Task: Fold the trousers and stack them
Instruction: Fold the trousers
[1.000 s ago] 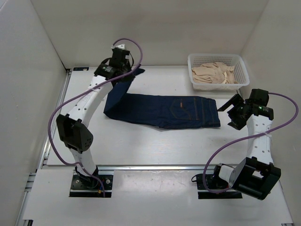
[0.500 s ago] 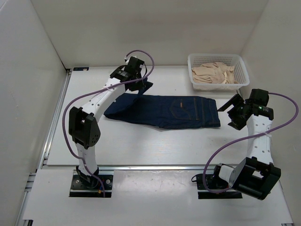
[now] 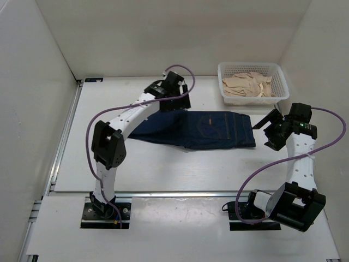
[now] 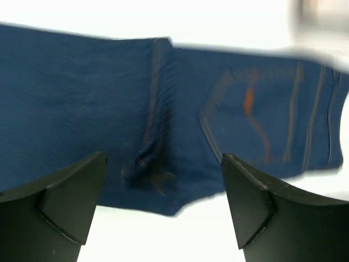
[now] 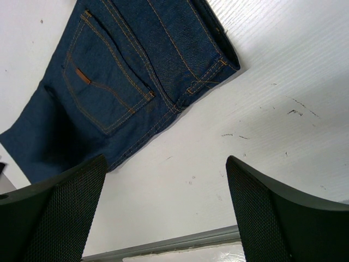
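Folded trousers [image 3: 218,128] lie on the worktop [image 3: 163,169].
Left end effector [image 4: 163,164] hangs released above them; right end effector [image 5: 166,174], also released, sits near the waistband.

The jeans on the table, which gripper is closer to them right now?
Left. The left gripper hangs open directly above the jeans, over the folded legs near the back pocket. The right gripper sits off the waistband end, over bare table.

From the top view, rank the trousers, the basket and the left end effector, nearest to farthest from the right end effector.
1. Trousers: waistband just left of the right end effector.
2. Basket: behind it, far right corner.
3. Left end effector: farthest, above the trousers' other end.
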